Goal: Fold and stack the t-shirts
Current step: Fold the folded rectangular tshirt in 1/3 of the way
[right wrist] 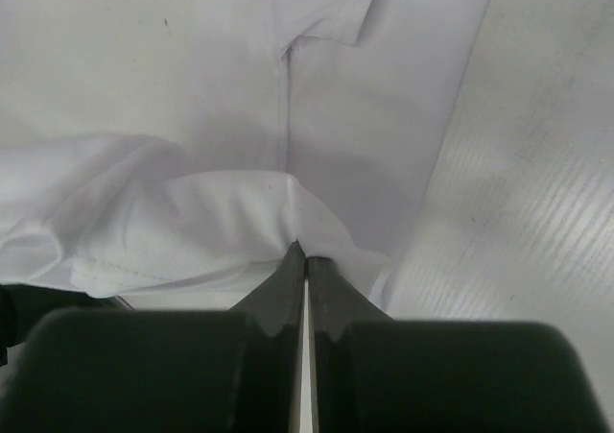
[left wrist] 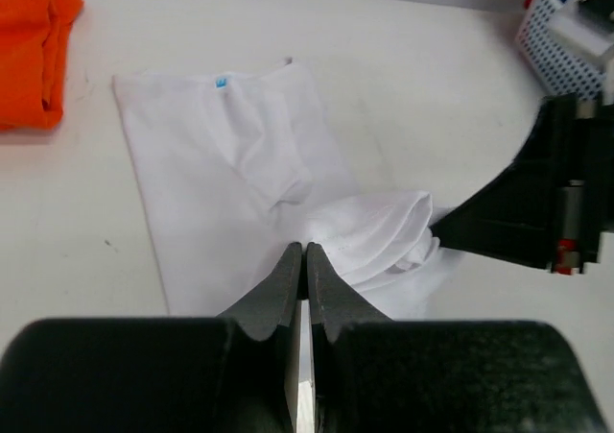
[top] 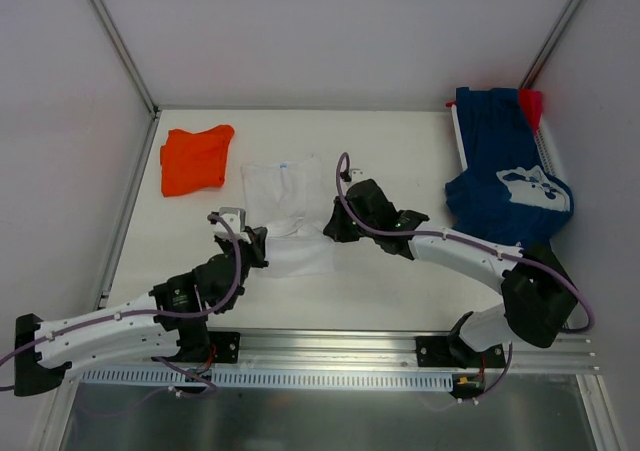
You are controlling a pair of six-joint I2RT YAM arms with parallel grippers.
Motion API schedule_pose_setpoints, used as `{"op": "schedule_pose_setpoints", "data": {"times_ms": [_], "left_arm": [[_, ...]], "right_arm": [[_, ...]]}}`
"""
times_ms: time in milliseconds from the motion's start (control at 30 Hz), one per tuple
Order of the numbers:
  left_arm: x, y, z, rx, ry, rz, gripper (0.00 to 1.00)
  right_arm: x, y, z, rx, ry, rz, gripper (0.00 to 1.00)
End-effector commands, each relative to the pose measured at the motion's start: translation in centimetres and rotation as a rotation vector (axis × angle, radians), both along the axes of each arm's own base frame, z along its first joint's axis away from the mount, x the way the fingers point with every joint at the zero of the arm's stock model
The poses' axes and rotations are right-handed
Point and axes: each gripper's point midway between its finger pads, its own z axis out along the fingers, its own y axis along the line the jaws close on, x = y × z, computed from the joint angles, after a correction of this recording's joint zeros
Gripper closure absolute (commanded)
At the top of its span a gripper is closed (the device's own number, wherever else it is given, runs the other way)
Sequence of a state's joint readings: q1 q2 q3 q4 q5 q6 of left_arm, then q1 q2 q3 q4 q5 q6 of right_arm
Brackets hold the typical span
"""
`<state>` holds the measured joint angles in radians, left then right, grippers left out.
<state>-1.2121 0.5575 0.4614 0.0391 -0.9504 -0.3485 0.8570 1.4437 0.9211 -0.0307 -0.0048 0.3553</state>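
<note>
T-shirts, L to R in top view: orange t-shirt (top: 197, 159) lies folded at 10 o'clock of the table (top: 400, 141). White t-shirt (top: 283, 196) lies flat at centre, collar toward 12. Navy t-shirt (top: 505, 176) is draped over a white basket (left wrist: 545, 41) at 2 o'clock, w/ a small red t-shirt (top: 531, 102) just behind it.

Left gripper (left wrist: 304, 252) is pinched tight on the white shirt's hem at the shirt's 7 o'clock. Right gripper (right wrist: 305, 256) is likewise clamped on the hem at approx 4 o'clock. Cloth bunches up btwn them.

Step looks like the hem-to-collar fold. To do it well:
- lift both sides evenly
- keep cloth taut btwn grips w/o stretching
- carry toward 12
- lay hem along the collar line, edges square, then let go
</note>
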Motion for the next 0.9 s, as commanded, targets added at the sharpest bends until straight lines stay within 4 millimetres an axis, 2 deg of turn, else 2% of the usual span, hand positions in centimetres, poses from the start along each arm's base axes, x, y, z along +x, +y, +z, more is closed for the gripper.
{"op": "schedule_pose_setpoints", "data": {"times_ms": [0, 133, 300, 367, 400, 467, 633, 700, 733, 867], "left_arm": [[0.9, -0.4, -2.1, -0.044, 0.070, 0.009, 1.00], [1.7, -1.0, -4.6, -0.027, 0.134, 0.010, 1.00], [2.6, -1.8, -5.9, -0.061, 0.156, 0.011, 1.00], [3.1, -1.6, -5.9, -0.065, 0.156, 0.033, 1.00], [3.5, -1.5, -5.9, -0.060, 0.159, 0.047, 1.00], [4.2, -0.9, -5.9, -0.063, 0.157, 0.091, 1.00], [5.8, -0.2, -5.1, -0.066, 0.145, 0.141, 1.00], [6.5, 0.2, -5.2, -0.064, 0.153, 0.163, 1.00], [6.7, 0.2, -5.3, -0.062, 0.155, 0.168, 1.00], [7.6, 0.7, -6.1, -0.067, 0.168, 0.193, 1.00]], "right_arm": [[0.4, -0.7, 0.0, -0.032, 0.000, 0.016, 1.00], [1.2, -1.0, -0.2, -0.051, -0.001, 0.018, 1.00], [2.2, 0.0, -1.2, -0.053, 0.020, 0.036, 1.00], [2.6, 0.9, -1.3, -0.035, 0.022, 0.058, 1.00], [3.2, 1.6, -0.7, -0.021, 0.014, 0.065, 1.00], [3.7, 2.6, -1.8, -0.026, 0.040, 0.088, 1.00], [6.2, 5.5, -2.0, -0.009, 0.054, 0.126, 1.00], [6.9, 6.0, -2.1, -0.011, 0.056, 0.130, 0.99], [7.4, 6.5, -1.4, 0.000, 0.045, 0.135, 1.00], [8.3, 6.9, -2.9, -0.011, 0.069, 0.135, 1.00]]}}
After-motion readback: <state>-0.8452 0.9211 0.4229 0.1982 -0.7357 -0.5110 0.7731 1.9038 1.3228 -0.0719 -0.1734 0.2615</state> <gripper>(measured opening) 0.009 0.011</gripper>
